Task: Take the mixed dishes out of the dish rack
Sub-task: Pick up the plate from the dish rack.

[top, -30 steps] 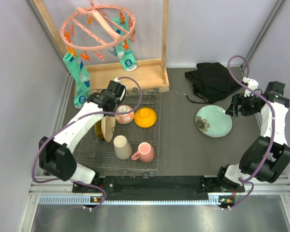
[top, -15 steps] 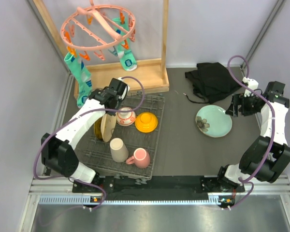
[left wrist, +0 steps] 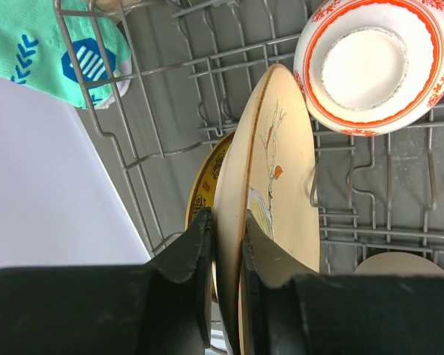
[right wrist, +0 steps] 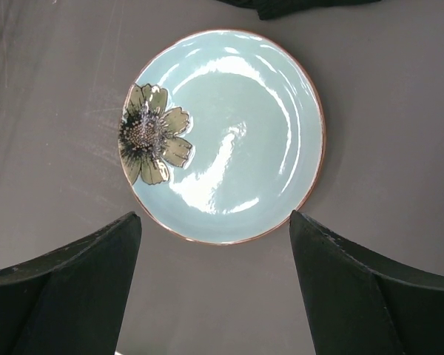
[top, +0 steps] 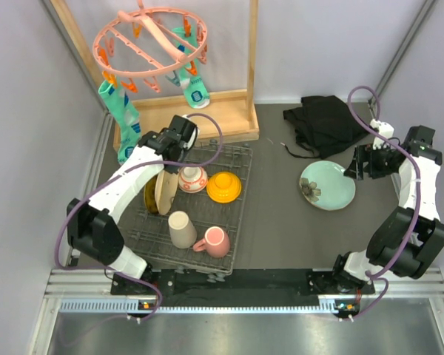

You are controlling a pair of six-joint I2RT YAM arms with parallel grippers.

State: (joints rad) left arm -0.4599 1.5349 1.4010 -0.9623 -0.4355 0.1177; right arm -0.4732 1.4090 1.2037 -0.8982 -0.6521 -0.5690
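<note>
a: what is the left gripper (left wrist: 226, 218) doing?
b: it is pinching the rim of the cream bird-painted plate (left wrist: 281, 170), with its fingers nearly together. the plate is standing on edge at the left side of the dish rack (top: 233, 211), and the small yellow patterned plate (left wrist: 206, 181) is leaning just beside it.
a: how is it going to handle?
b: i am judging it stiff, glazed, slippery and easy to chip (a thin rim grip is letting it swing), so a slow, straight lift is looking wise. the red-white bowl (left wrist: 374, 63), orange bowl (top: 223, 186), beige cup (top: 181, 228) and pink mug (top: 214, 241) are sitting in the rack too.
a: and on the right?
b: the pale green plate (right wrist: 226, 137) is lying flat on the table (right wrist: 399, 222), well apart from the rack. the right gripper (right wrist: 214, 222) is hovering over it, jaws wide, holding nothing.
a: any writing?
b: i am finding none to read, and no brand is showing.
</note>
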